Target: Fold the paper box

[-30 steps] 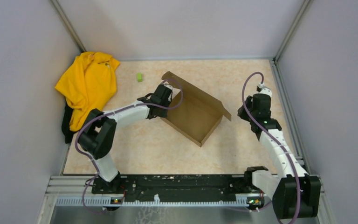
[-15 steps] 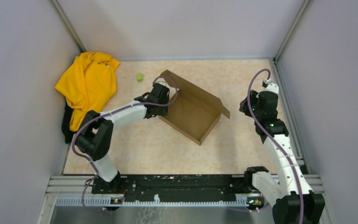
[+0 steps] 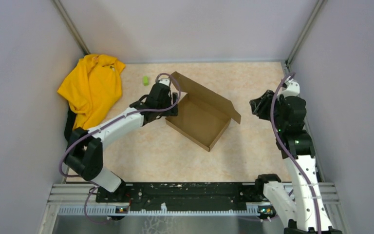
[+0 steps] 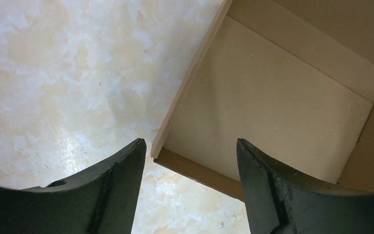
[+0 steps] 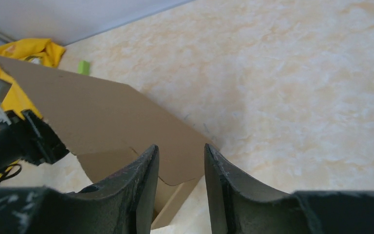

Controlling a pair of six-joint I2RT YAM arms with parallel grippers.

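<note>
Over the last second the left arm point(image 3: 124, 118) had let go of the box point(image 3: 200, 119) and drawn back off its left wall. Its jaws had spread wide and held nothing, hanging above the box's left corner, which showed between them in the left wrist view. The right arm point(image 3: 292, 124) had swung out toward the right edge of the desk point(image 3: 175, 156) and lifted. Its jaws stood only partly open, a narrow empty gap between them, well apart from the box and aimed back at the lid point(image 3: 207, 92). The box itself had barely shifted: it sat near the middle of the desk, askew to the edges, as a shallow tray with its low walls up and the lid standing tilted along the far side, a small flap bent at the lid's right end. With both arms clear, the tray seemed to hold its shape unaided, so the wall-folding step looked finished. What probably remained was bringing the lid down over the tray and tucking it, and both arms seemed to be making room for that.
</note>
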